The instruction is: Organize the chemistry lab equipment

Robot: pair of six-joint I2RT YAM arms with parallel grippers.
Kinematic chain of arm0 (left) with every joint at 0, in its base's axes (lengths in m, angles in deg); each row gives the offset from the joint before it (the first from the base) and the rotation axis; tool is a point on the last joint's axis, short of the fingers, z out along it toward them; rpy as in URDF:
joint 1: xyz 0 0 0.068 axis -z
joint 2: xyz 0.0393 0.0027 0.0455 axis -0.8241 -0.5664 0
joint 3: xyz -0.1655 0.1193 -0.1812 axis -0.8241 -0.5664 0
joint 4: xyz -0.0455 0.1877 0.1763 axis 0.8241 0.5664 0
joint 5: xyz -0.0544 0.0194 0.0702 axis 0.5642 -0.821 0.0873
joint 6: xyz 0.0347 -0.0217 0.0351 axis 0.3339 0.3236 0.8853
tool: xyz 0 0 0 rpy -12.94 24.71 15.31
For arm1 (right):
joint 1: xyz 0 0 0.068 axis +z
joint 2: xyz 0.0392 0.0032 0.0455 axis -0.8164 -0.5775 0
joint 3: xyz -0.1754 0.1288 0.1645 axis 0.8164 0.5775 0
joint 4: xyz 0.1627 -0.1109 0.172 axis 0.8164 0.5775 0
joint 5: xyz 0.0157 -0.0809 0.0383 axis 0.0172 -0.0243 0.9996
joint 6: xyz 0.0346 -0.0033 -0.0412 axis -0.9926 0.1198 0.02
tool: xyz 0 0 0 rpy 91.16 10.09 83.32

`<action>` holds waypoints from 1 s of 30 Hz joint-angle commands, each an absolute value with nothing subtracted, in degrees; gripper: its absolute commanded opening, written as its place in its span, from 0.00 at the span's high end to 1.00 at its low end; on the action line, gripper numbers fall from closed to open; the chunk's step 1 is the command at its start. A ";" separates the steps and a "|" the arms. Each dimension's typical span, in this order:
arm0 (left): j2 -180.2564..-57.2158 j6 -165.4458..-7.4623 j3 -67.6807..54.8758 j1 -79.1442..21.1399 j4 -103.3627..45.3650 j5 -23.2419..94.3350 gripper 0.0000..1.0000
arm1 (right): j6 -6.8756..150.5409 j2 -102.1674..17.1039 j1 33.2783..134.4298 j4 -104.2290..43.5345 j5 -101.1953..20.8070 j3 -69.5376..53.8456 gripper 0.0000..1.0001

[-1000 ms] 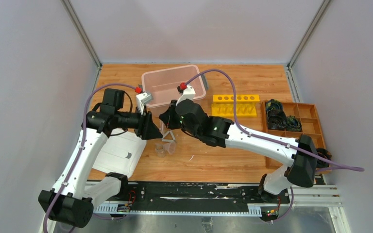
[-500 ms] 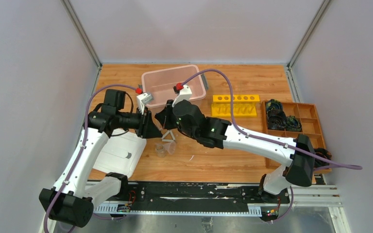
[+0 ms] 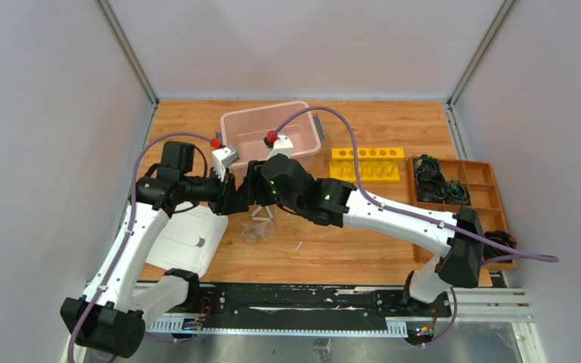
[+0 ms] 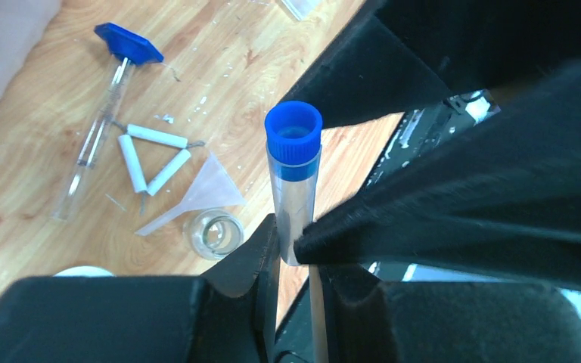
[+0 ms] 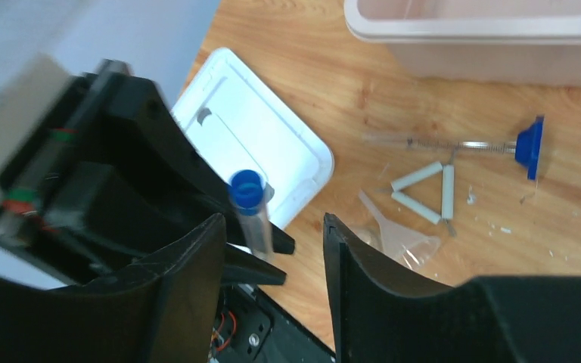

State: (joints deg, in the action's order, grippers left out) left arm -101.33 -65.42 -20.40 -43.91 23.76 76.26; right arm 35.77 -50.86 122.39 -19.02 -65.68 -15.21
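A clear blue-capped tube [image 4: 293,174] stands upright in the air, with my left gripper [image 4: 295,238] shut on its lower end. My right gripper [image 5: 272,225] is open around the same tube [image 5: 253,212], its fingers apart from it on both sides. In the top view the two grippers meet nose to nose, left gripper [image 3: 234,198] and right gripper [image 3: 252,189], above the table's left middle. Below on the wood lie a thin clear blue-tipped rod [image 4: 98,128], a small white triangle [image 4: 151,155], a clear funnel [image 4: 204,189] and a small clear cup [image 4: 213,233].
A pink see-through bin [image 3: 257,136] stands at the back. A yellow tube rack [image 3: 367,162] is right of it. A wooden compartment tray [image 3: 480,175] with black coiled items sits at the far right. A white lid [image 3: 189,238] lies under the left arm.
My right gripper was shut and has opened. My left gripper has closed on the tube's lower end. The right arm has shifted slightly left.
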 commanded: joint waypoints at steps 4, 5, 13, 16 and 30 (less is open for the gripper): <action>-97.32 -53.43 -20.90 -43.64 23.47 73.66 1.00 | 33.81 -48.59 119.09 -10.82 -53.81 -17.35 0.44; -97.14 -52.31 -20.94 -43.64 23.72 73.49 1.00 | 34.27 -48.86 118.80 -10.07 -52.31 -18.24 0.44; -96.26 -48.37 -20.48 -42.68 24.87 71.23 1.00 | 38.33 -53.00 117.52 -4.36 -45.84 -27.71 0.44; -95.46 -47.79 -20.48 -42.45 25.26 71.06 1.00 | 38.65 -54.05 116.38 -3.05 -44.60 -29.00 0.44; -93.81 -44.24 -19.57 -40.92 27.16 69.54 1.00 | 38.18 -58.03 114.23 -0.71 -37.72 -33.48 0.60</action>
State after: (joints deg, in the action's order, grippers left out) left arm -94.92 -46.32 -20.53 -41.74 26.62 70.09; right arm 37.65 -57.57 114.69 -2.56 -40.09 -30.78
